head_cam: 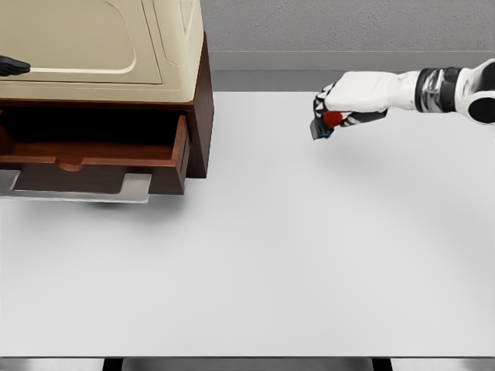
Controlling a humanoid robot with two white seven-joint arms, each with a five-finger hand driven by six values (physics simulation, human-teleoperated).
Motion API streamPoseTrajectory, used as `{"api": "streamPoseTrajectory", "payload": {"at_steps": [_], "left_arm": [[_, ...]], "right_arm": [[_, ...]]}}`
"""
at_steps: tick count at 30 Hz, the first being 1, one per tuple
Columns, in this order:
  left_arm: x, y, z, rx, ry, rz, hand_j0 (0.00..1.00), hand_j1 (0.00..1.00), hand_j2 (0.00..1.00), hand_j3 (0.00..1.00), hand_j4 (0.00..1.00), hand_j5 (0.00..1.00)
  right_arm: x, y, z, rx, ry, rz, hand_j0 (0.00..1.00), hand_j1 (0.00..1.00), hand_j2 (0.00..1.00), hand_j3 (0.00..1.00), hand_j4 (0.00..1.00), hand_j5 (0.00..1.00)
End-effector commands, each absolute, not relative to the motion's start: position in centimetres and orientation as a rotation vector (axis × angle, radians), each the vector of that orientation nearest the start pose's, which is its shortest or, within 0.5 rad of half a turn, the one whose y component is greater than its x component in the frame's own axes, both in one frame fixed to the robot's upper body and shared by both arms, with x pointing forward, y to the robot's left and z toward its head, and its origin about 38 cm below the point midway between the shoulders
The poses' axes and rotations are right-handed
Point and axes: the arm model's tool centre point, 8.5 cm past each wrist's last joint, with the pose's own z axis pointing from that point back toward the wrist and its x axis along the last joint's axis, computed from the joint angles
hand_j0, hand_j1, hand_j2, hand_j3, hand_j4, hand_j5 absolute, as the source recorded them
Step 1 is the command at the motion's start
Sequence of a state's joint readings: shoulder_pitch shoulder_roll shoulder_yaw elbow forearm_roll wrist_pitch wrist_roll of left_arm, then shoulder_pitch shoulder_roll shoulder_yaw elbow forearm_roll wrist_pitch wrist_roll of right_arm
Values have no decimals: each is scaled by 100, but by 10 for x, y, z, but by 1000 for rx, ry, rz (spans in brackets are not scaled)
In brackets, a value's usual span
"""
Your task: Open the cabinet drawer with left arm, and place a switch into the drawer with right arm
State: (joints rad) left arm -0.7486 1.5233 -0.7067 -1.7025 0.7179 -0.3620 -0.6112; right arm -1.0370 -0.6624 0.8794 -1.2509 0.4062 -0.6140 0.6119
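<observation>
White worktop (255, 270) carries the brown wooden cabinet drawer (100, 151), pulled open at its back-left corner; right hand (334, 116), fingers clamped on the red-and-black switch (331, 120), should travel level, releasing above the cavity.

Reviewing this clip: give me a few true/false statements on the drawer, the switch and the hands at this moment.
1. The brown wooden cabinet drawer is pulled open. True.
2. The right robot hand is empty. False: it grips a small dark switch with a red button.
3. The switch lies inside the drawer. False: it is held above the white table, well right of the drawer.
4. The right arm enters from the picture's right. True.
</observation>
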Motion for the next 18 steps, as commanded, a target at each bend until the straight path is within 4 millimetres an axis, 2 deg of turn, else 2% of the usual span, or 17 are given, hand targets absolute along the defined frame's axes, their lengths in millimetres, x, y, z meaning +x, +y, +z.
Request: {"api": "streamPoseTrajectory", "payload": {"at_steps": [1,3,9,15,18], "left_arm": [[346,425,395,102,-1478,-1467,100,100,100,100,100,100],[346,424,395,100,-1480,-1469,100,100,100,100,100,100],[347,424,394,98,-1481,-1469,100,100,100,100,100,100],[347,422,394,94,-1482,-1472,100,100,100,100,100,100],[347,422,393,90,-1483,-1471,100,100,100,100,100,100]], "right_arm": [[488,-212,267,519,1745,-3013,38,38,38,38,38,38],[477,-194,270,461,1725,-2965,38,38,38,38,38,38],[455,-162,296,363,1714,-2841,38,38,38,38,38,38],[452,-143,317,307,1742,-2778,38,38,38,38,38,38],[450,-121,327,281,1743,-2728,38,38,38,38,38,38]]}}
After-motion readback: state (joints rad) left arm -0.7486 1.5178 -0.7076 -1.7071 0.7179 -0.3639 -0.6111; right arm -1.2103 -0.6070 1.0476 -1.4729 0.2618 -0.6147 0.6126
